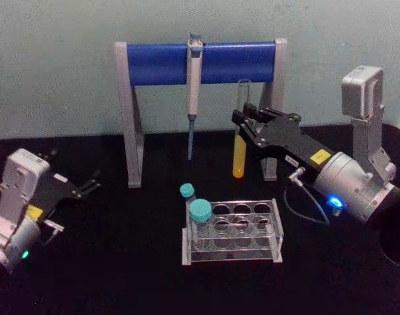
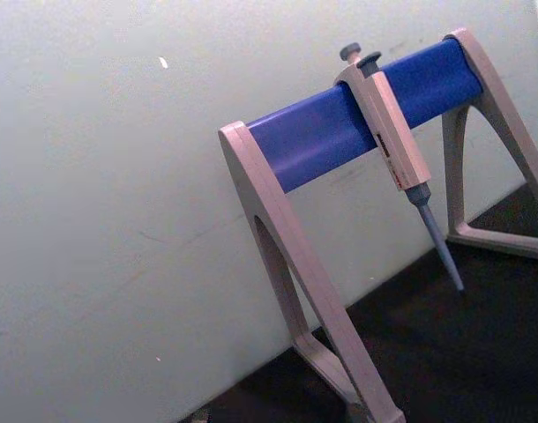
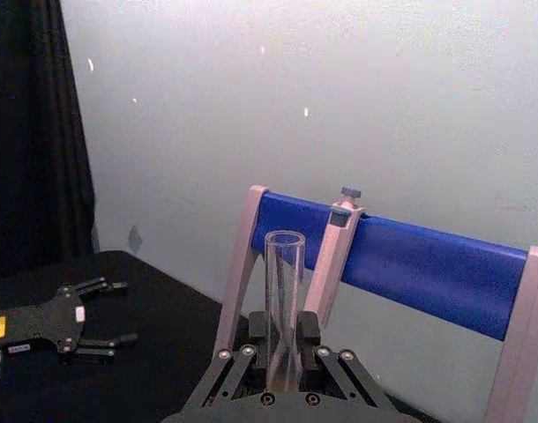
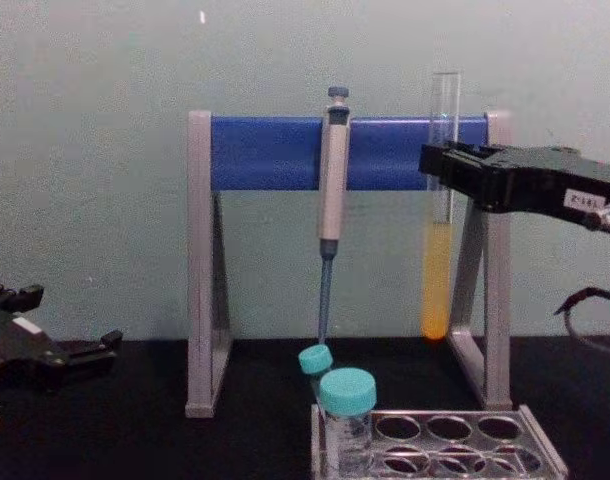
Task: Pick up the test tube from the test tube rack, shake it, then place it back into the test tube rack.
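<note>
Soft, even, rather dim light.

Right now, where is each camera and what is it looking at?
Head: high up, looking down at the test tube rack; right claw holds the test tube, left claw rests open.
Chest: low, looking across the table at both claws.
Left wrist: faces the pipette stand.
Right wrist: behind its own claw, facing the wall.
Head and chest share the raised tube.

Right arm [image 1: 347,180] raised, jaws clamped (left arm [image 1: 20,197] low, jaws spread).
</note>
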Controlling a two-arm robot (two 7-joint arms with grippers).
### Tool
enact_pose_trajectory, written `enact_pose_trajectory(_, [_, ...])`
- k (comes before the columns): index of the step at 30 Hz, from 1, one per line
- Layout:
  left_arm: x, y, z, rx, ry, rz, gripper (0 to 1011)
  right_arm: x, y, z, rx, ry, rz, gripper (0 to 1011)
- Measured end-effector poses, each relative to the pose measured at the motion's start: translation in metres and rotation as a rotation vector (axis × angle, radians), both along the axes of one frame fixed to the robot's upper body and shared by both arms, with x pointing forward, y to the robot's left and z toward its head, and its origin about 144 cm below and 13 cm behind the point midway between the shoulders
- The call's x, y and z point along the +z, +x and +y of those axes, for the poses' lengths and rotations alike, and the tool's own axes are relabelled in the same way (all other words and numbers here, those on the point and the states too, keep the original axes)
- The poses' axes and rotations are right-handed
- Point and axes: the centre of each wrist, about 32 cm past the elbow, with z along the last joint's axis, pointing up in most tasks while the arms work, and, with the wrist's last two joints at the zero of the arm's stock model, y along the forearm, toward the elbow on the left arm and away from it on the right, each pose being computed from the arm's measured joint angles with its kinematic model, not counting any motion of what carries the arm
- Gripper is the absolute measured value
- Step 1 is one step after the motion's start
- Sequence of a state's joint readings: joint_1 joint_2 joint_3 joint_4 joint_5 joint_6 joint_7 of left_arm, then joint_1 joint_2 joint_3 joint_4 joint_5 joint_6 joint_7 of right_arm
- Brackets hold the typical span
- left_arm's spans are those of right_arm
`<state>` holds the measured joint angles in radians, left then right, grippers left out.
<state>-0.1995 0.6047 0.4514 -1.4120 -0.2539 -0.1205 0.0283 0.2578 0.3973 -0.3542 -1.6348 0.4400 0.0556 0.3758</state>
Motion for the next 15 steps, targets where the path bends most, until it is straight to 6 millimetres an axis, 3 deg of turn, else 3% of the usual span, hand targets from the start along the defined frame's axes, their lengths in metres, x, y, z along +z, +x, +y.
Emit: enact_pose_trajectory(15, [0.0000,0.0000,0.0000,0.000,0.000,0.000,1002,0.0034,-0.0074,-0.0001,0.033,0.007,-0.010,217])
